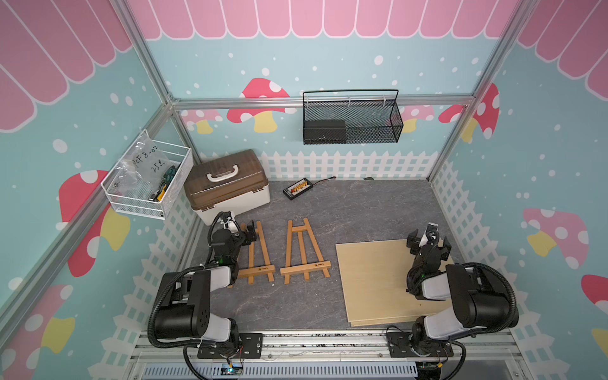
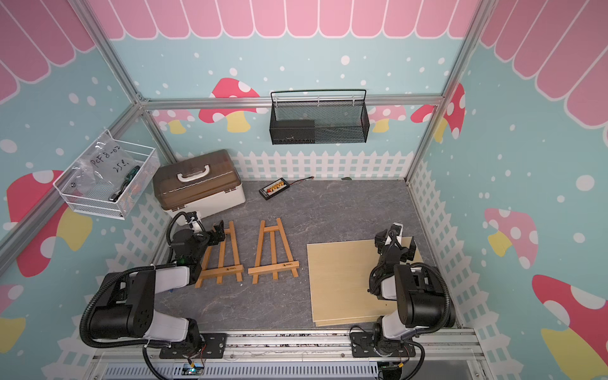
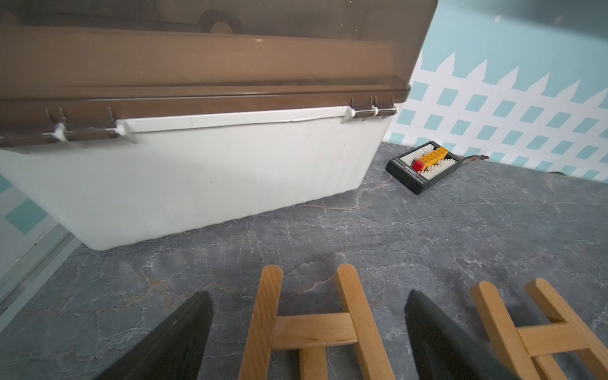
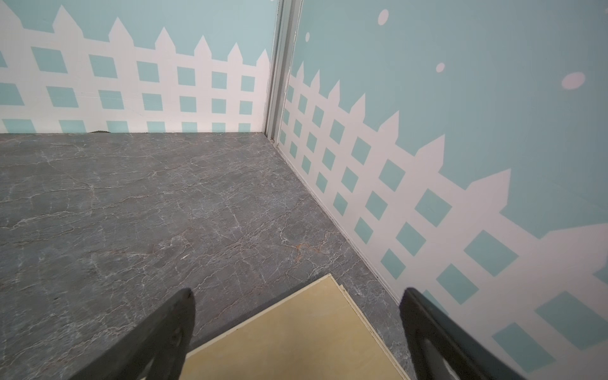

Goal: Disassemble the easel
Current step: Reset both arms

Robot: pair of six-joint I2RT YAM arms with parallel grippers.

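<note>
Wooden and small, two easels are lying flat on the grey table (image 1: 362,210). The left easel (image 1: 260,270) is resting just beside the right easel (image 1: 304,268), and a thin board (image 1: 375,279) is lying flat further to the right.

The left tool (image 3: 307,296) is hanging open over the narrow top end of the left easel. Its jaws are straddling the two upright slats and, as far as the wrist view is showing, touching neither. The right tool (image 4: 296,292) is also standing wide open, holding nothing, above the far corner of the board.

Both easels are looking light and stiff, so lifting should be asking little force. The slats are thin, though, and the joints are probably giving way under a hard squeeze or twist. Smooth wood may also be slipping between the jaws. The best hold seems to be across the paired slats near the top crosspiece, with the jaws coming right down to the table, since the frame is sitting so low.
</note>
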